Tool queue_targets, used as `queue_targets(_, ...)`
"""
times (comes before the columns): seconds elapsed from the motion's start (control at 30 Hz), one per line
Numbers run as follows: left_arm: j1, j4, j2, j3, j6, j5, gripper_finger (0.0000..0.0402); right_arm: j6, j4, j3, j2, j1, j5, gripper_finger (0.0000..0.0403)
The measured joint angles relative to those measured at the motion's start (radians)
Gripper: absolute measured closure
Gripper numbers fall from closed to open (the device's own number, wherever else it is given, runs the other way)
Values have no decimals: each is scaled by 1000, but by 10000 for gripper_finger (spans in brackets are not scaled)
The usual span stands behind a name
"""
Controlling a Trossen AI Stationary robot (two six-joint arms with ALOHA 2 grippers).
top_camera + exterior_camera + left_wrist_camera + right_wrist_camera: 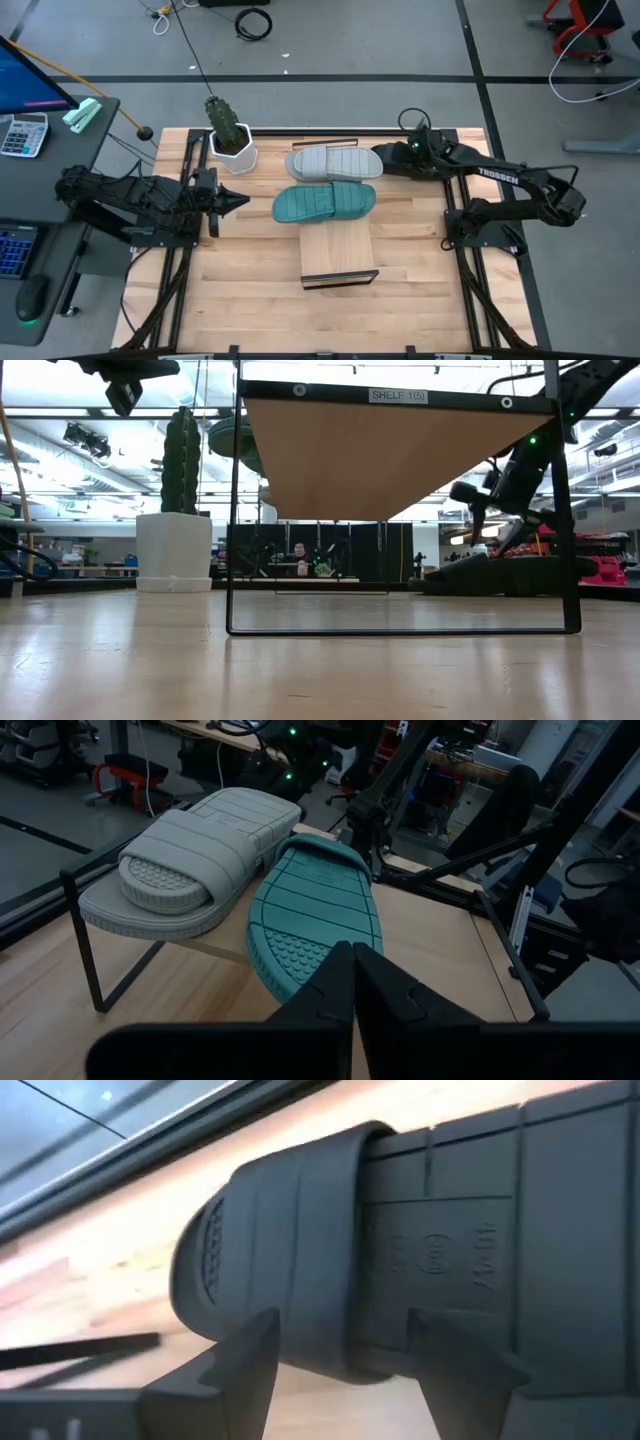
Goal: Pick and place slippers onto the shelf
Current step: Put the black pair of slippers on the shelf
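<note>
On the shelf (338,250) lie two slippers side by side, soles down: a light grey one (330,162) at the far end and a teal one (325,203) nearer. A black slipper (385,160) lies on the tabletop to the right of the shelf's far end; the low view shows the black slipper (500,575) flat on the wood. My right gripper (340,1350) is open and slants down over it, one finger on each side of the slipper's ribbed strap (290,1240). My left gripper (240,203) hovers shut left of the shelf, pointing at the teal slipper (315,920). My right gripper has its open fingers (235,1370) on either side of the black slipper's strap edge, coming at it slanting down from the right. Whether they touch it, I cannot tell. The slipper lies flat on the table.
A cactus in a white pot (230,140) stands at the far left of the table, close to the grey slipper's toe. The shelf's dark end rail (232,510) stands upright near the front. A desk with a calculator (22,133) lies beyond the table's left edge.
</note>
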Motion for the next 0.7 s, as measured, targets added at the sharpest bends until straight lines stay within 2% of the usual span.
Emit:
queue_targets(0.2,0,0,0,0,-1,0,395,-2,69,-26,5,-3,6,171)
queue_targets(0.43,0,0,0,0,-2,0,376,-32,81,-40,5,-34,10,171)
queue_targets(0.7,0,0,0,0,-2,0,394,-66,135,-41,6,-41,10,171)
